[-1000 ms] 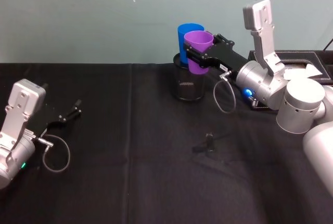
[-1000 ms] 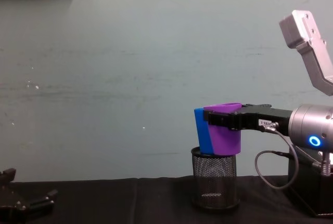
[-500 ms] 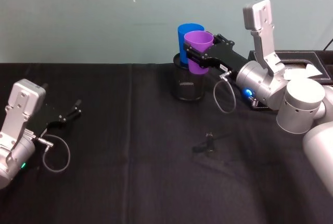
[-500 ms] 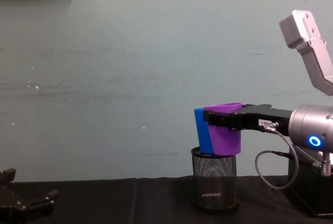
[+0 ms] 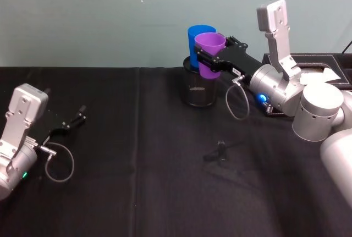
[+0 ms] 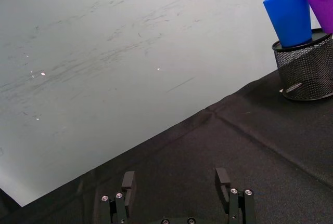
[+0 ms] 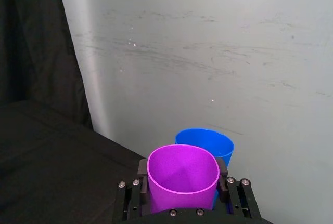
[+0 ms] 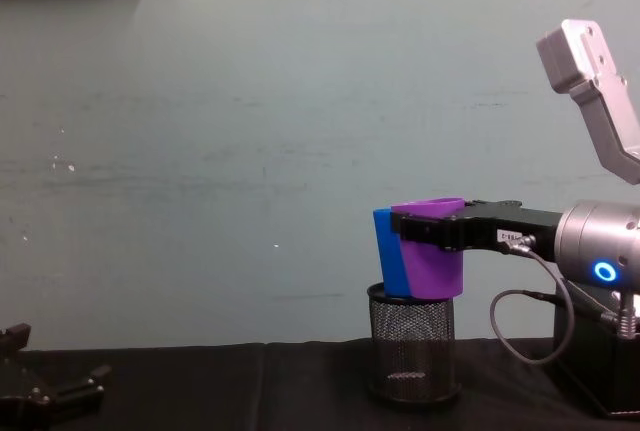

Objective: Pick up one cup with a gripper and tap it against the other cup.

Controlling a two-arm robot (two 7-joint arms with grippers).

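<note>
My right gripper (image 5: 210, 57) (image 8: 438, 241) (image 7: 183, 185) is shut on the purple cup (image 5: 209, 55) (image 8: 430, 269) (image 7: 182, 177) (image 6: 321, 0), holding it upright in the air above the black mesh pen holder (image 5: 199, 87) (image 8: 411, 344) (image 6: 306, 71). The blue cup (image 5: 194, 42) (image 8: 385, 261) (image 7: 210, 141) (image 6: 291, 17) stands on top of that holder, just behind the purple one, and the two cups touch side by side. My left gripper (image 5: 77, 117) (image 8: 55, 386) (image 6: 178, 182) rests open at the left of the table, far from both cups.
A black cloth (image 5: 137, 182) covers the table, against a pale green wall. A black box (image 5: 319, 64) stands at the back right behind my right arm. A small dark clip (image 5: 220, 152) lies on the cloth near the middle.
</note>
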